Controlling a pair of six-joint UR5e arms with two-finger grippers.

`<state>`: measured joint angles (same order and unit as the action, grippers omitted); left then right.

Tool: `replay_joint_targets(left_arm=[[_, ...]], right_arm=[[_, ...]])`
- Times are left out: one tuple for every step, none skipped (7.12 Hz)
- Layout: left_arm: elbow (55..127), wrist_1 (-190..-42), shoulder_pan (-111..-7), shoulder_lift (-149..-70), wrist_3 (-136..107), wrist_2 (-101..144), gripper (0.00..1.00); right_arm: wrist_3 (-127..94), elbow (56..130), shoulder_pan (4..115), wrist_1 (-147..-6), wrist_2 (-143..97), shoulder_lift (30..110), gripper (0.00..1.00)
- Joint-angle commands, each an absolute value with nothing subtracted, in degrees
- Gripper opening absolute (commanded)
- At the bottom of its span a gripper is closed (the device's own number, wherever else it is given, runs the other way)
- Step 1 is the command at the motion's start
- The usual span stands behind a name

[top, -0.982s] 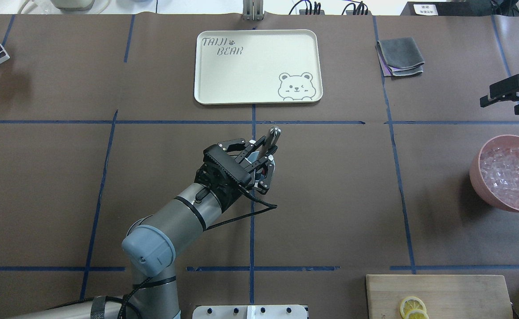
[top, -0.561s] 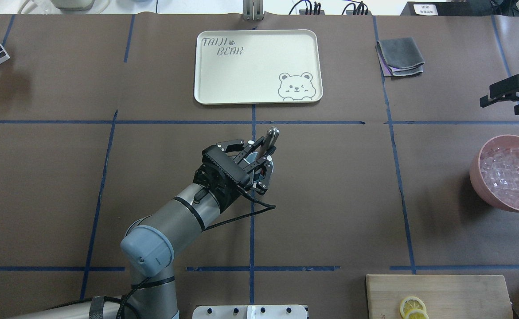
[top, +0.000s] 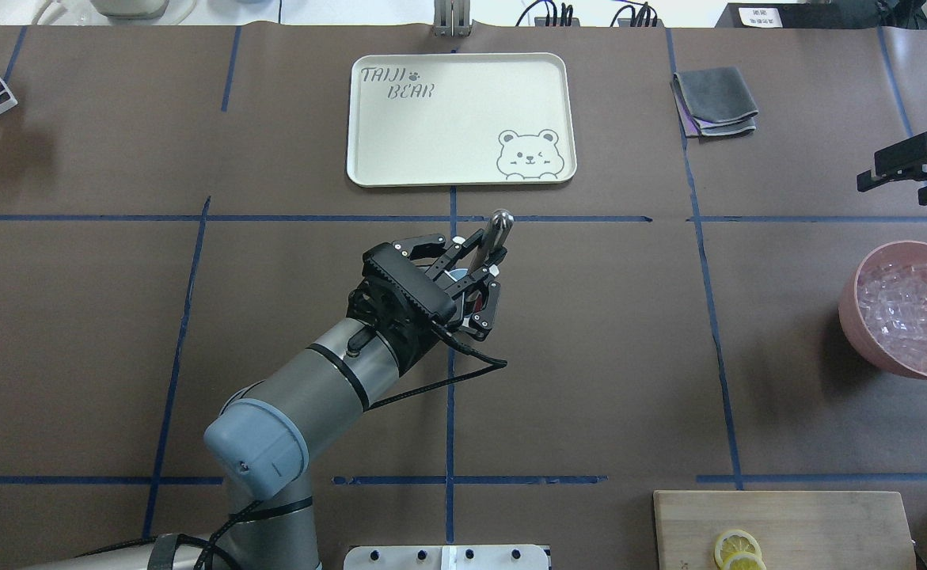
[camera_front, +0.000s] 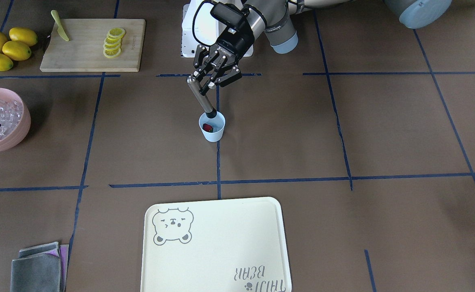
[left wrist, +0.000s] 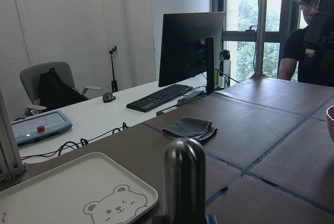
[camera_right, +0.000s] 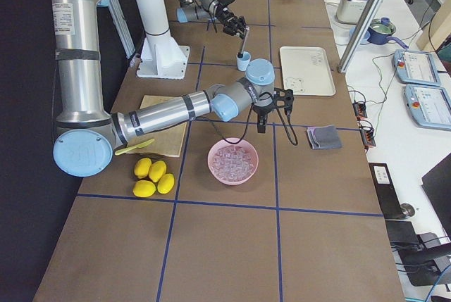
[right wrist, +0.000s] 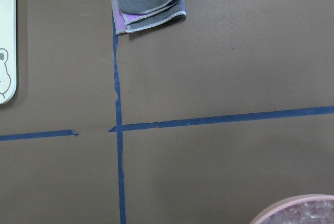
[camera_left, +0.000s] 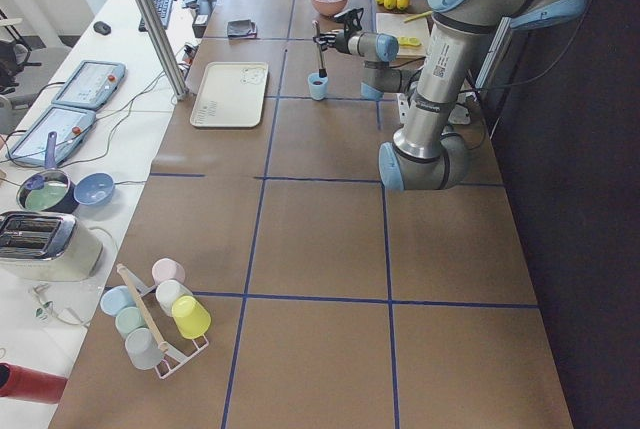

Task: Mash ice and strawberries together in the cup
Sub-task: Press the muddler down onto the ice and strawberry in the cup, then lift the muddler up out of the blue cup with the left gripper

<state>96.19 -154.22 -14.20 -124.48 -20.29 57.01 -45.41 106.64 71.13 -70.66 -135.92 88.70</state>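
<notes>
Broadly, a brown paper-covered table [camera_front: 342, 134] crossed with blue tape lines fills the front-facing view. A cream rectangular tray printed with a bear [camera_front: 280, 243] lies at bottom centre. A round pink bowl [camera_front: 22, 125] at the left edge holds clear ice cubes [camera_front: 2, 115]. The right gripper [top: 894, 186] hangs near it, fingers spread and empty. At top centre the left gripper [camera_front: 209, 83] is clenched on a tilted steel muddler [camera_front: 203, 99], whose dark lower end sits at the mouth of the small pale-blue plastic cup [camera_front: 213, 132] just above frame centre. A dark red strawberry piece [camera_front: 207, 127] lies inside the cup.
</notes>
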Motion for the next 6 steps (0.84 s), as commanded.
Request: replay_joint_targets(left_arm=[[105.93, -138.33, -14.41, -124.63, -20.39, 57.13, 0.0], [110.61, -132.95, -15.02, -124.37, -20.39, 57.48, 0.0], [113.09, -131.93, -15.64, -124.19, -20.65, 57.57, 0.0], [113.81, -131.75, -15.99, -121.67, -22.05, 57.57, 0.0], [113.91, -131.75, -16.26, -118.68, -27.11, 57.48, 0.0], [114.08, -131.75, -16.61, -113.78, -27.94, 57.39, 0.0]], right_arm=[[-45.44, 106.61, 71.1, -70.66, -135.79, 88.77, 1.0], [-45.44, 106.52, 71.1, -70.66, -135.7, 88.77, 1.0], [-45.44, 106.35, 71.1, -70.58, -135.53, 88.77, 1.0], [-45.44, 106.26, 71.1, -70.58, -135.44, 88.94, 1.0], [-45.44, 106.26, 71.1, -70.49, -135.44, 89.03, 1.0], [-45.44, 106.17, 71.1, -70.49, -135.35, 89.03, 1.0]])
